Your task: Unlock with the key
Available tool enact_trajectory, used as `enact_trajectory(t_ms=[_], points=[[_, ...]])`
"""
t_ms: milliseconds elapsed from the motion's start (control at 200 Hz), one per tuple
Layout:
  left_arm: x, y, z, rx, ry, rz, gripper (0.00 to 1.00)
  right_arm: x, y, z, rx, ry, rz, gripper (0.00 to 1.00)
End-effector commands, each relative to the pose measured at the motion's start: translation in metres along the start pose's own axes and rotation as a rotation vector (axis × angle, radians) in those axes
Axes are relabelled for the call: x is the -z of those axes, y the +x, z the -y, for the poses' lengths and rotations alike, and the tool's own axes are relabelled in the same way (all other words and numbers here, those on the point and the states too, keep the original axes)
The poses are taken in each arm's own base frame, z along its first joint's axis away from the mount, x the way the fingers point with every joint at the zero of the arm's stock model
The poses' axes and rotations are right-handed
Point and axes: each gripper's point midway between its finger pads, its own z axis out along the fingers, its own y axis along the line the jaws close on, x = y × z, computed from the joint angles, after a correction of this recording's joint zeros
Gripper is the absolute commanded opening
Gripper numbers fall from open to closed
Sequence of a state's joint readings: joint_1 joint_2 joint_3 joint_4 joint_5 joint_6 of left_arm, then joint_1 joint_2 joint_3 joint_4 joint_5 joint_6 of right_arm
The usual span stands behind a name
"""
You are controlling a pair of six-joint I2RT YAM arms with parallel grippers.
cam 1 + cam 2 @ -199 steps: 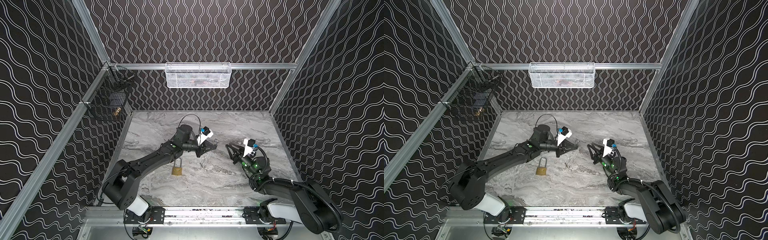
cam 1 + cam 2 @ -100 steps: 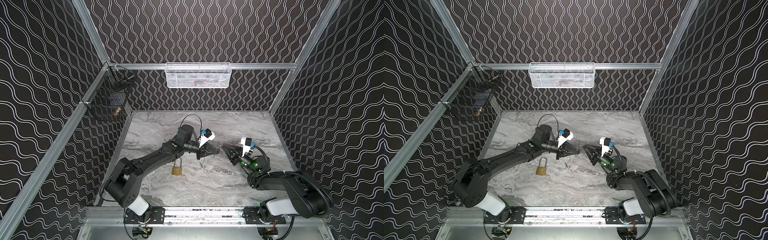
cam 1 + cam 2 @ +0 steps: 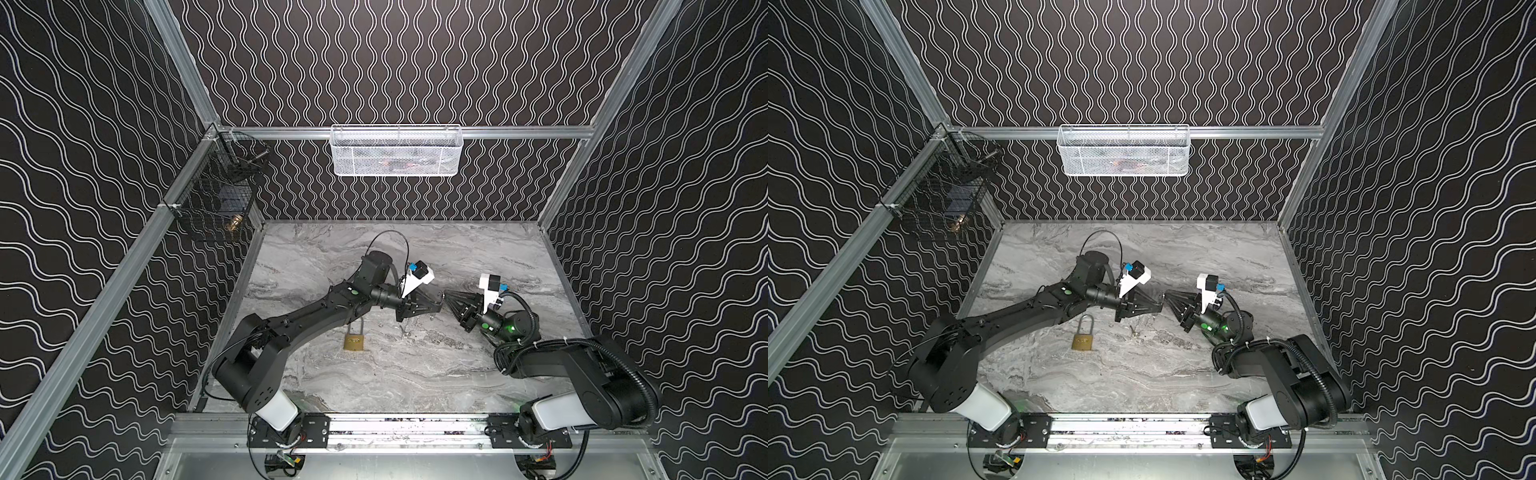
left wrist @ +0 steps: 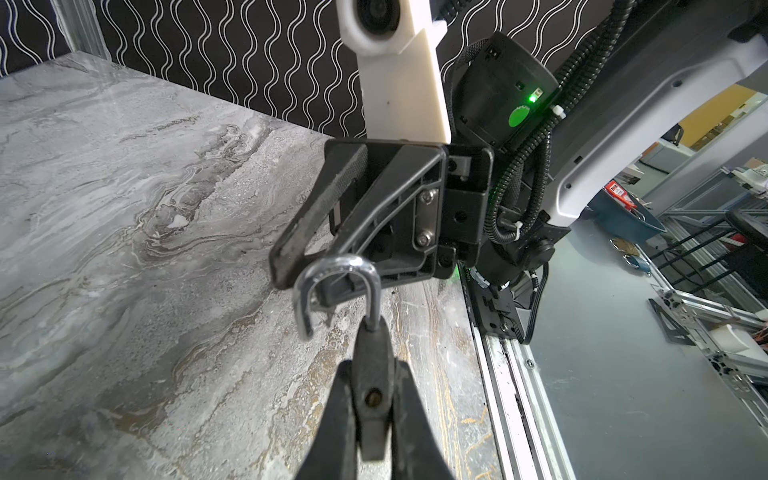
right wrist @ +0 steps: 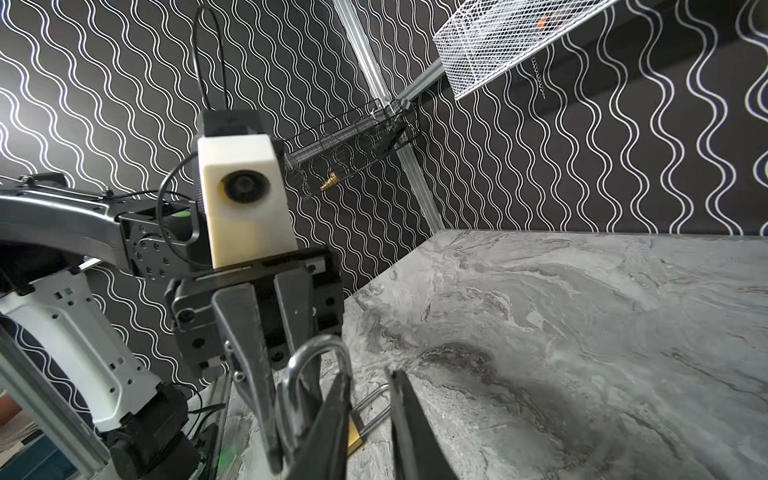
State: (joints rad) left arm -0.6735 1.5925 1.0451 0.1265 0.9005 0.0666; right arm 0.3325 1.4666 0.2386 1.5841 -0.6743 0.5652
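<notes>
Overhead, a grey marbled table (image 3: 415, 374) sits inside patterned walls. A white basket (image 3: 395, 151) hangs on the back rail and a black basket (image 3: 216, 208) in the left corner.

Left arm (image 3: 307, 316) and right arm (image 3: 582, 365) both reach in low over mid-table, their tips nearly meeting.

Left end effector (image 3: 434, 302): pressed together, pinching a small dark padlock (image 4: 370, 374) by its body, clear of the table. The shackle (image 4: 338, 266) is sprung, with one leg seated in the body and the other hanging free. It points at the right end effector (image 3: 451, 298).

Right end effector: fingers (image 5: 332, 411) a little spread, with a plain gap between the tips. One finger lies against the shackle's loop. Whether it passes through the loop, I cannot tell.

A brass padlock (image 3: 354, 341) lies flat on the table just in front of the left forearm. Both shackle legs are in the body, the bow points toward the back wall, and it is apart from both end effectors.
</notes>
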Motion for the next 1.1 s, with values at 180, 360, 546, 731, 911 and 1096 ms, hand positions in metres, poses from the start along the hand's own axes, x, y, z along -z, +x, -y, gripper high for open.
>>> enact_trajectory(t_ms=[180, 360, 546, 731, 911, 1096], points=[[-0.004, -0.003, 0.006, -0.009, 0.058, 0.012, 0.00, -0.002, -0.013, -0.017, 0.035, -0.088, 0.038, 0.21], [-0.006, -0.001, 0.008, 0.010, 0.093, 0.008, 0.00, -0.002, -0.012, -0.019, 0.037, -0.096, 0.030, 0.21], [-0.001, -0.005, 0.010, -0.012, 0.082, 0.007, 0.00, -0.004, -0.009, -0.018, 0.032, -0.112, 0.005, 0.22], [0.008, -0.006, -0.002, -0.049, -0.028, -0.008, 0.00, 0.006, -0.018, 0.008, 0.045, 0.078, 0.054, 0.31], [0.001, 0.014, -0.041, -0.055, -0.296, -0.120, 0.00, 0.018, -0.029, 0.004, 0.106, 0.148, 0.087, 0.46], [-0.006, 0.027, -0.056, -0.083, -0.533, -0.160, 0.00, 0.005, -0.023, 0.007, 0.068, 0.118, 0.051, 0.50]])
